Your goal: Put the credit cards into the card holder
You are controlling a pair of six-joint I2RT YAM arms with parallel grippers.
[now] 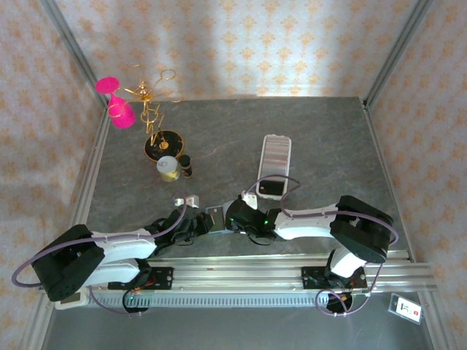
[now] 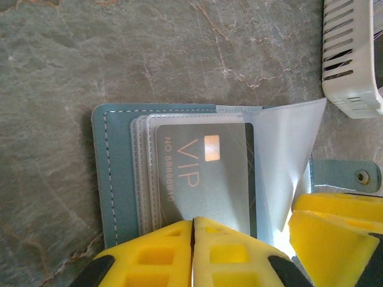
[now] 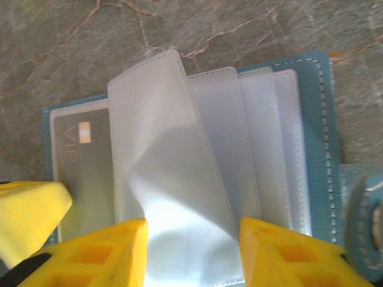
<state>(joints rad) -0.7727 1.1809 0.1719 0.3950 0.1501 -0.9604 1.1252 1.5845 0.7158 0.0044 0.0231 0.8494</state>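
Nearest, the left fingers are pressed together with no gap, their yellow tips over the near edge of the open card holder, which lies flat on the grey stone-patterned worktop. Just beyond those tips a grey VIP card sits tucked in one of the holder's clear sleeves. To the right of them, the right fingers stand apart, one on each side of a raised clear sleeve; whether they touch it I cannot tell. Further sleeves fan out beyond the right fingers toward the teal cover, and the clasp tab pokes out just past the right fingers' yellow tip. From above, the holder lies between the two sets of fingers, which stay apart over it. Beyond the right fingers, well apart, lies the long white tray holding a dark card at its near end. Beyond the left fingers stand a small pale jar and, farther back, a gold jewellery stand on a black base.
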